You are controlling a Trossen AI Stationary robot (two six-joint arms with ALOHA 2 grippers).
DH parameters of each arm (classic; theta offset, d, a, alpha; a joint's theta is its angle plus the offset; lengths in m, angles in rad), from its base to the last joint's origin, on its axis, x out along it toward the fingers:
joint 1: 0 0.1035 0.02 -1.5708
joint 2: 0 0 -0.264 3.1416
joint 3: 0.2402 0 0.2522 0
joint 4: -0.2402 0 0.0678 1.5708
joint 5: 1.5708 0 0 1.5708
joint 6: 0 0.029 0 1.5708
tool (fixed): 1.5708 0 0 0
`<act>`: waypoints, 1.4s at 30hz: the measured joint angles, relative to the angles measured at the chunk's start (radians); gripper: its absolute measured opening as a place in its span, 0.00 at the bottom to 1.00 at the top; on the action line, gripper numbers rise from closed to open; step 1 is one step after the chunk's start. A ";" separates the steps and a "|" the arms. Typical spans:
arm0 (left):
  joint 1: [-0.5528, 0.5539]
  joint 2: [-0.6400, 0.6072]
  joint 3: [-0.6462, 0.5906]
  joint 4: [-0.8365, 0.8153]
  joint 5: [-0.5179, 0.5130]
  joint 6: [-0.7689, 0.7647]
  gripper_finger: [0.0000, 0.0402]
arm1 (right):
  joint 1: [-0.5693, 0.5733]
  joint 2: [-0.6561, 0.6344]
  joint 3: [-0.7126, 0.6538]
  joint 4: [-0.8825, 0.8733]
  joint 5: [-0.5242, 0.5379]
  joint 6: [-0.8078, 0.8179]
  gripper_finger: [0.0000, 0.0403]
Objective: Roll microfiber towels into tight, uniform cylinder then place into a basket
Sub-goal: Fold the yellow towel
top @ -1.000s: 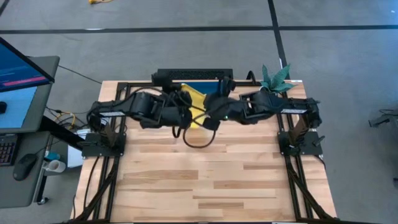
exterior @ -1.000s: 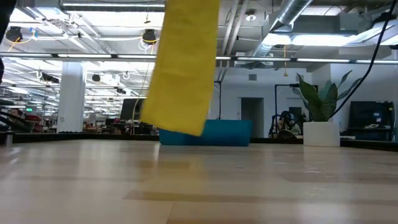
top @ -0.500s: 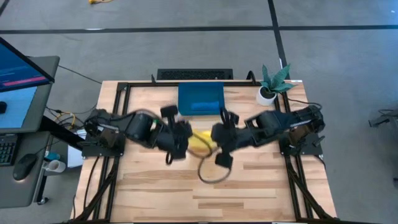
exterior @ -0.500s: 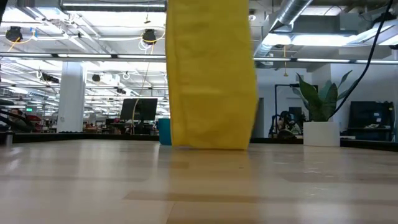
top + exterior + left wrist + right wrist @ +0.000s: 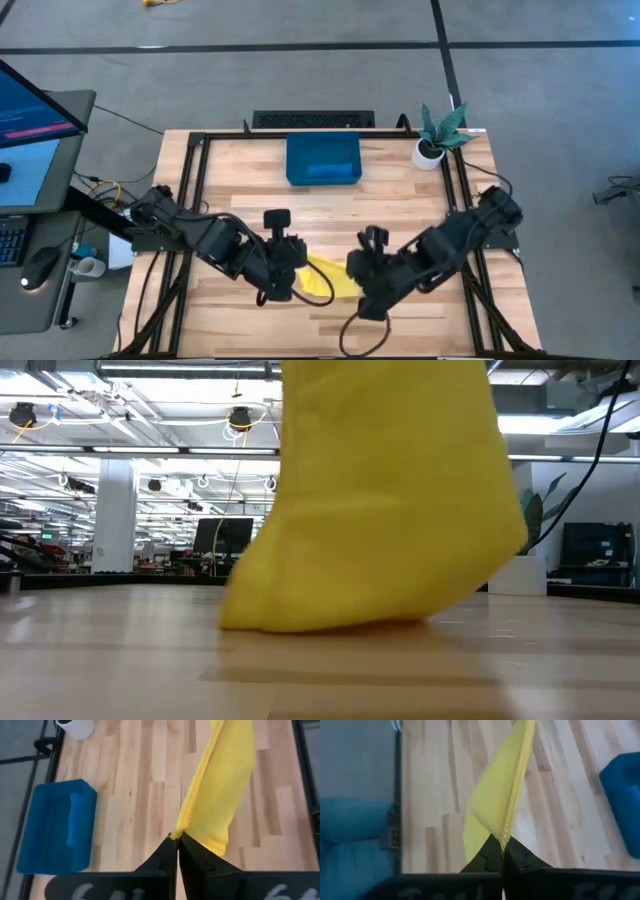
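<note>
The yellow towel hangs stretched between the two arms over the near half of the worktop, its lower edge sagging onto the wood (the low view shows it touching). The left end effector is clamped on one edge of it, the right end effector pinched tight on the opposite edge. Well apart, at the far side, sits the blue basket with a blue towel inside, the potted plant beside it.
</note>
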 joint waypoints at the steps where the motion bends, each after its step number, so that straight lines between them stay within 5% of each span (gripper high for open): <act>1: 0.001 0.001 0.000 0.000 -0.009 0.008 0.00 | 0.002 0.008 -0.002 -0.011 0.000 -0.014 0.02; 13: 0.141 -0.001 0.000 -0.143 -0.213 0.090 0.00 | -0.148 0.014 0.000 -0.056 0.117 -0.125 0.02; 22: 0.126 -0.002 -0.002 -0.133 0.109 -0.023 0.00 | -0.142 0.015 0.000 -0.061 0.034 -0.094 0.02; 35: 0.002 0.000 -0.019 0.095 0.157 -0.132 0.00 | -0.027 0.016 -0.054 -0.126 0.019 0.087 0.02; 42: 0.000 0.000 -0.202 0.172 0.217 -0.192 0.00 | 0.001 0.015 -0.174 -0.030 0.027 0.094 0.02</act>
